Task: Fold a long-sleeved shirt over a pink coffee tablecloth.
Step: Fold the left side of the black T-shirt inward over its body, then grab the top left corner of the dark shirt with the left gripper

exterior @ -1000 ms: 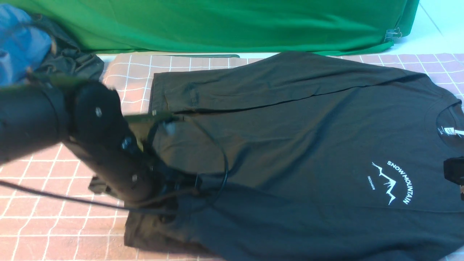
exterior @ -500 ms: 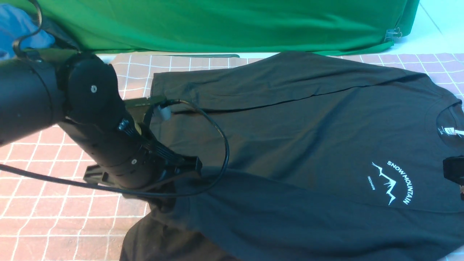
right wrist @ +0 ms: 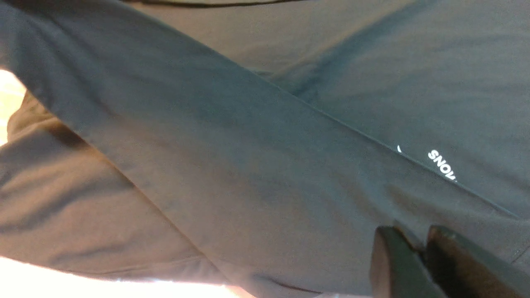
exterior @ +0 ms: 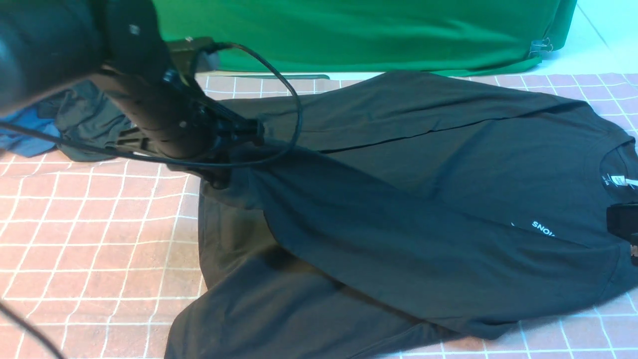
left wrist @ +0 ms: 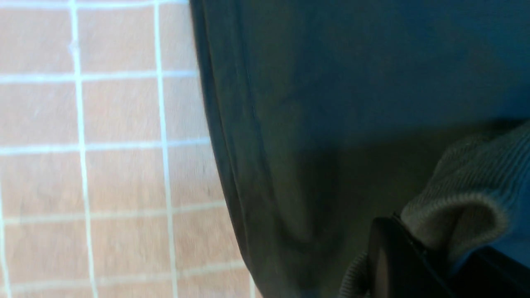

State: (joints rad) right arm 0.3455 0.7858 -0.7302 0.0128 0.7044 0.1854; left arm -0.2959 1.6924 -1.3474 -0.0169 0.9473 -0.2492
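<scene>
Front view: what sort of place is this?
Probably a robot work or test station: a black arm over a gridded pink tablecloth, a spread black shirt, and a green cloth clipped behind.

left arm (exterior: 169,99): angled downward | left tool (left wrist: 414,252): closed | right tool (right wrist: 418,252): part open

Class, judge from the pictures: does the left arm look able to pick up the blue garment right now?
Probably not yet: the left gripper is shut on the black shirt's sleeve, so it would likely need to let go first. The blue garment itself lies partly behind that arm.
</scene>
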